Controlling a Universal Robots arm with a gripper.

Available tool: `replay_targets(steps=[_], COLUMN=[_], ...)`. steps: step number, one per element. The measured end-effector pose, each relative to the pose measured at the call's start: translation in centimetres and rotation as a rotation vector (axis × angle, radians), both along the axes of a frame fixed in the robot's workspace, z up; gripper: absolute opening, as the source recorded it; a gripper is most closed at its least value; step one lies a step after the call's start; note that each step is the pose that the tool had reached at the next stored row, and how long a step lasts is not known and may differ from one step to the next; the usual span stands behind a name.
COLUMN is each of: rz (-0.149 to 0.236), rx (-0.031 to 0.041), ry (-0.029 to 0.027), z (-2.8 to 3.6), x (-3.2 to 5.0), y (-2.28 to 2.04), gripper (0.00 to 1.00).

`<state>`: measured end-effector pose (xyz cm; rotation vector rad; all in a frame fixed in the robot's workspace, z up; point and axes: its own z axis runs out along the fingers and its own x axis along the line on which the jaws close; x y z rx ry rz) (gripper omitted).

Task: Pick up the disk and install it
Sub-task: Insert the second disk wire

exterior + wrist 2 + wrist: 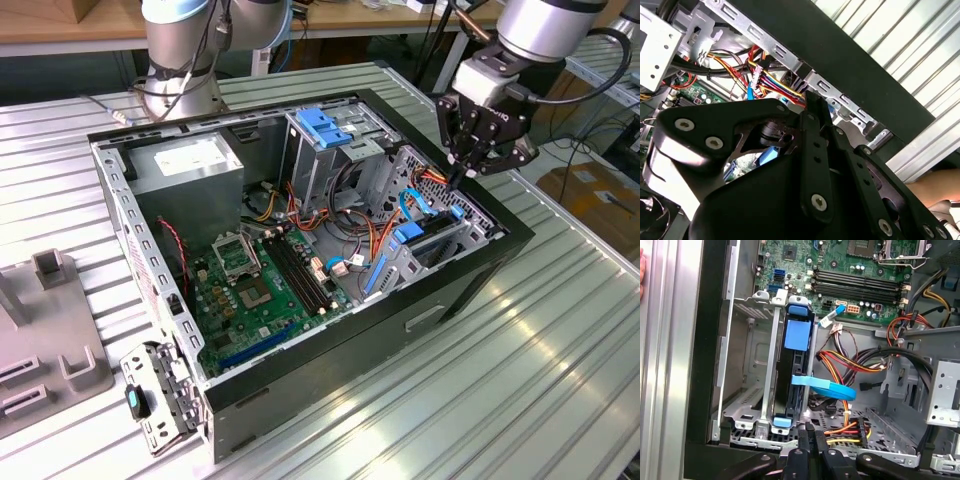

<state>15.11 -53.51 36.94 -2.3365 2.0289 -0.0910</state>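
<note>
Claw (470, 172) hovers closed above seated disk (795, 385).

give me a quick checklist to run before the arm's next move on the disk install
1. Black hard disk in its blue plastic carrier placed in the metal drive cage: ok, standing in a slot.
2. End effector free of the disk: ok, shut clear of it.
3. Flat blue cable clear of the slot: not ok, its end lies against the carrier.
4. Disk fully latched: cannot tell.
5. Person's hand clear of the black computer case: ok, out at the table's edge.
</note>
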Motion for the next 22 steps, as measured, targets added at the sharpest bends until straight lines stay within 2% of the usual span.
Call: replay_targets(steps=[5,8,15,22], rz=[-0.003,-0.007,-0.024,-0.024], rx=[0.0002,0.0039,0.0043,0.0041], ry=[0.0,0.0,0.0,0.0], z=[-0.21,-0.27,-0.47,-0.47], x=[-0.72,-0.73,-0.86,-1.01], y=[-0.22,-0.42,-1.05,-1.07], gripper=[0.16,0.16,0.16,0.16])
